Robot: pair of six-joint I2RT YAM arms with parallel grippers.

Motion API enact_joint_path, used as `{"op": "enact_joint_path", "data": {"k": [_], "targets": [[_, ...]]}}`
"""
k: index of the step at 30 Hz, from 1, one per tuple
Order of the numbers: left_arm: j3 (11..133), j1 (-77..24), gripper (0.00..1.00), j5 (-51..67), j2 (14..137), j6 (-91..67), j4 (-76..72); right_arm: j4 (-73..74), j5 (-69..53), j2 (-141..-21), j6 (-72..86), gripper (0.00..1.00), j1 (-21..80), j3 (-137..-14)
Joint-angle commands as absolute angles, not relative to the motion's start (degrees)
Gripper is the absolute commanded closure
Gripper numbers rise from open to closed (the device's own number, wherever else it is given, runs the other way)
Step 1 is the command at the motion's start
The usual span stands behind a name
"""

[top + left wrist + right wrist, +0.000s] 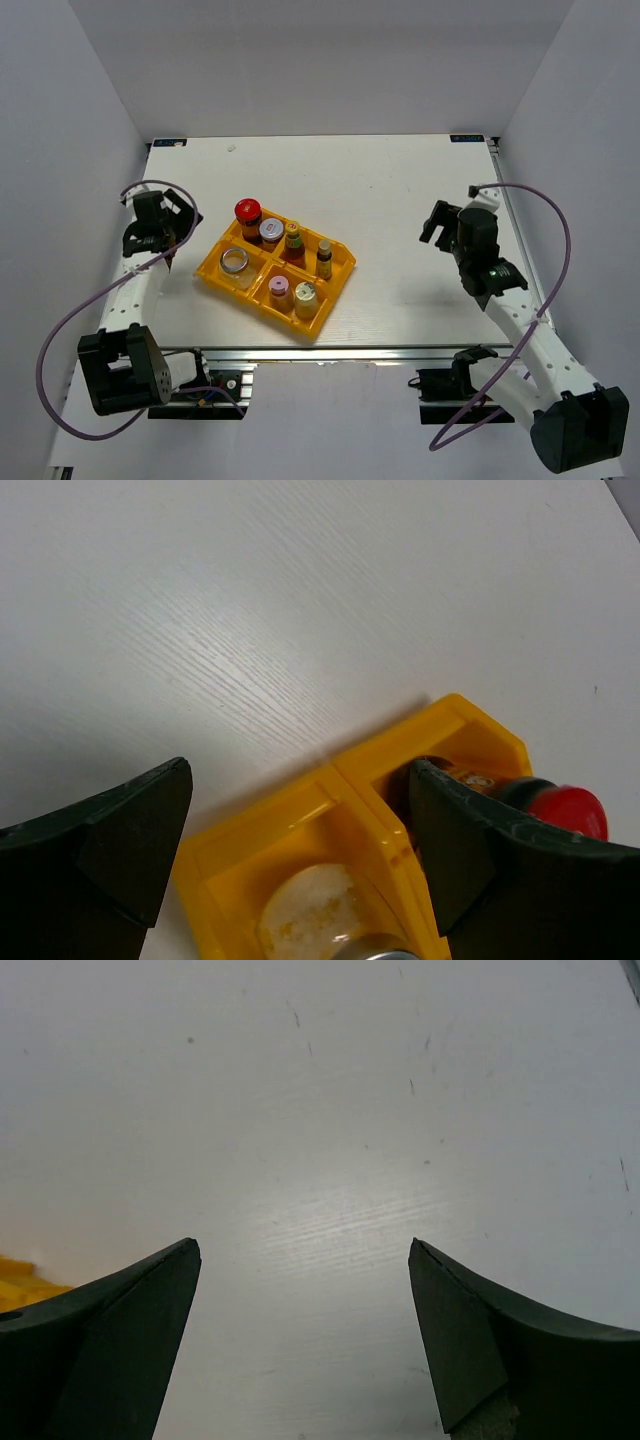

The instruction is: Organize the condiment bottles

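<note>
All the condiment bottles stand in the yellow tray point(340, 271). A red-capped bottle point(248, 211) and a silver-purple-capped jar point(271, 231) share the far-left compartment. A wide clear glass jar point(234, 262) fills the near-left one. Two thin yellow-capped bottles point(293, 238) point(324, 252) stand in the far-right one. A pink-capped point(279, 289) and a pale-green-capped jar point(305, 294) stand in the near-right one. My left gripper point(172, 224) is open and empty left of the tray; its view shows the tray corner point(330, 790), the red cap point(567, 810) and the glass jar point(315, 910). My right gripper point(437, 222) is open and empty over bare table.
White walls enclose the table on three sides. The table's front edge is a metal rail point(330, 352). A corner of the yellow tray point(20, 1278) shows at the left of the right wrist view.
</note>
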State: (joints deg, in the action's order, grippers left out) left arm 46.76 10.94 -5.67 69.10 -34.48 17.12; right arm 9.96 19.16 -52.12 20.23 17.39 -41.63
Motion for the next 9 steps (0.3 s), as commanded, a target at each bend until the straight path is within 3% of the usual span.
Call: {"op": "enact_joint_path", "data": {"k": [1,9], "targets": [[51.6,7.4,0.02,-9.5,68.6,-33.5,19.1,10.1,17.3,-50.5,21.7,0.11,16.6,-39.4],[51.7,6.1,0.02,-10.2,64.0,-35.1,20.8,6.6,17.1,-46.9,20.8,0.10,16.6,-35.3]]}}
